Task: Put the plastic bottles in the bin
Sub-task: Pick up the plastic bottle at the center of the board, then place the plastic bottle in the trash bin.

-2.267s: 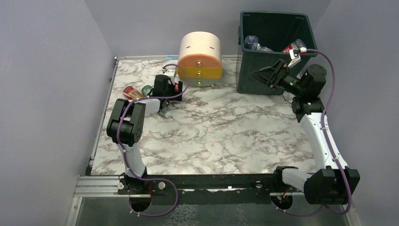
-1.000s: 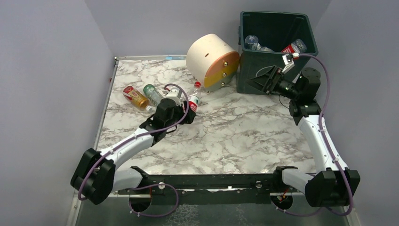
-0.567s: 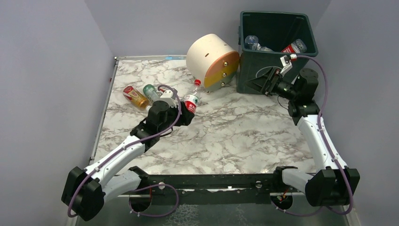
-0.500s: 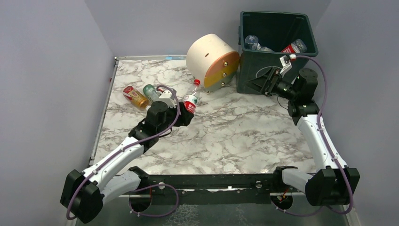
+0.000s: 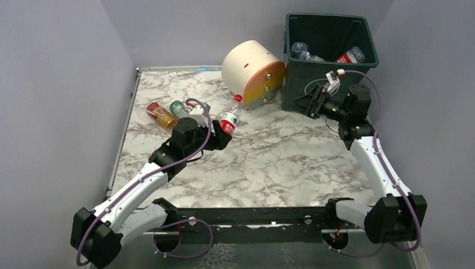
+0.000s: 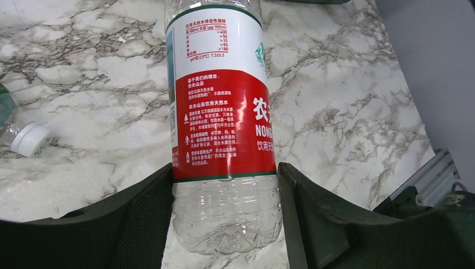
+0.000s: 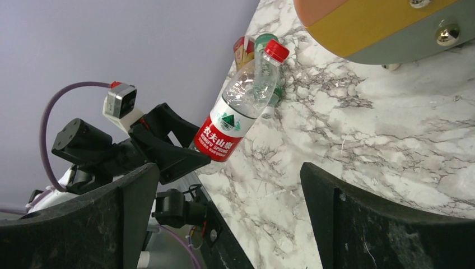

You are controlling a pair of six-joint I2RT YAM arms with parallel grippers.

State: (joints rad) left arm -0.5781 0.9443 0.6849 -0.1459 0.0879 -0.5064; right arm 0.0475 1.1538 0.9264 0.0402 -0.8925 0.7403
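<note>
left gripper (image 5: 219, 136) clamps the base of a red-labelled bottle (image 5: 228, 119), held tilted above the table (image 5: 269, 162); right gripper (image 5: 310, 104), jaws spread wide and empty, sits beside the bin (image 5: 294, 78)

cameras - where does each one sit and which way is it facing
Top external: above and behind the bases, looking down on the table and bin; both arms show whole.
Left wrist: on the left gripper, looking along its fingers at the clamped red-label bottle.
Right wrist: on the right gripper by the bin, facing across the table; its open fingers frame the view.
Shared: both wrist views show that bottle.
</note>
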